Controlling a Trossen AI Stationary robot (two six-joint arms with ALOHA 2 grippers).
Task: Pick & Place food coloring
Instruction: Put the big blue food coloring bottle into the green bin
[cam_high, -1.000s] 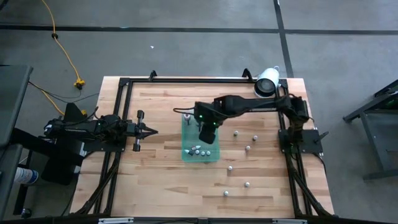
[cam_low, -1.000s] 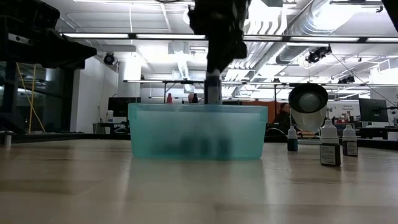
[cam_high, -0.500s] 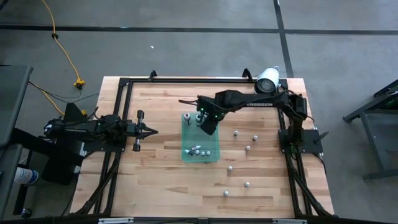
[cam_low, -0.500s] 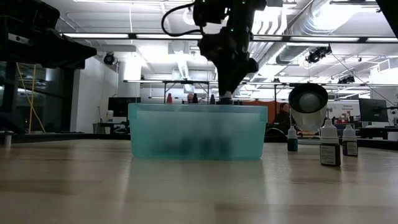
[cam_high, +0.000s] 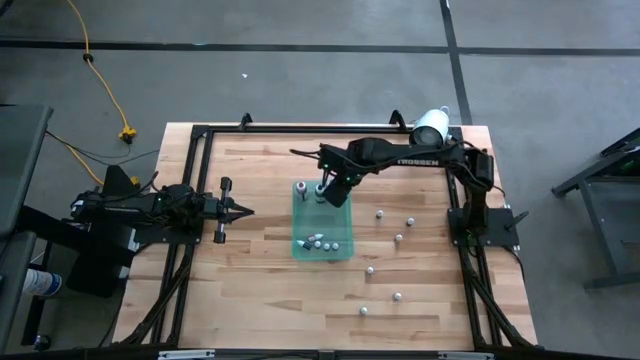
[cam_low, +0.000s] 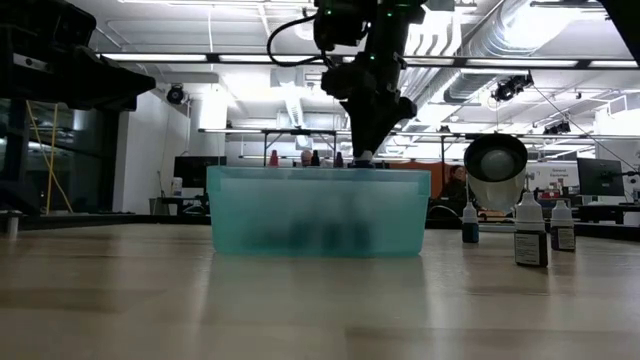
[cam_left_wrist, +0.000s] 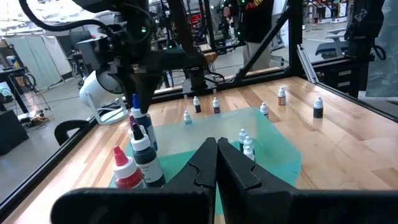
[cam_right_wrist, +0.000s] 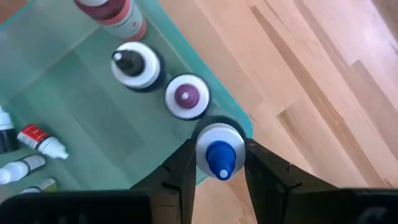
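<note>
A translucent green tray (cam_high: 338, 228) lies mid-table with food coloring bottles in it. Three stand at its far end: a red-topped one (cam_right_wrist: 115, 17), a dark-tipped one (cam_right_wrist: 133, 63) and a maroon-tipped one (cam_right_wrist: 186, 96). Small ones (cam_right_wrist: 38, 140) lie on its floor. My right gripper (cam_high: 322, 190) hangs over the tray's far end, shut on a blue-capped bottle (cam_right_wrist: 219, 155). Several more bottles (cam_high: 398, 238) stand on the wood to the tray's right. My left gripper (cam_high: 247, 209) waits shut at the table's left, pointing level toward the tray. My right gripper pinches the blue-capped bottle by its white shoulder (cam_right_wrist: 205, 138), just under the cap, between its two fingers (cam_right_wrist: 181, 167). They come from above, pointing steeply down. The bottle stays upright beside the maroon-tipped one at the tray's far corner. Whether its bottom rests on the tray, I cannot tell.
A large white cylinder (cam_high: 430, 128) lies at the far right corner. A black frame (cam_high: 300, 128) runs along the table's edges. In the low view three loose bottles (cam_low: 530, 235) stand right of the tray (cam_low: 250, 212). Bare wood lies near the front edge.
My right gripper has carried the blue-capped bottle along the tray toward the table's far edge, from over its middle to its far end, sinking a little and rolling about its own axis. It has stayed shut on the bottle, which stays upright.
</note>
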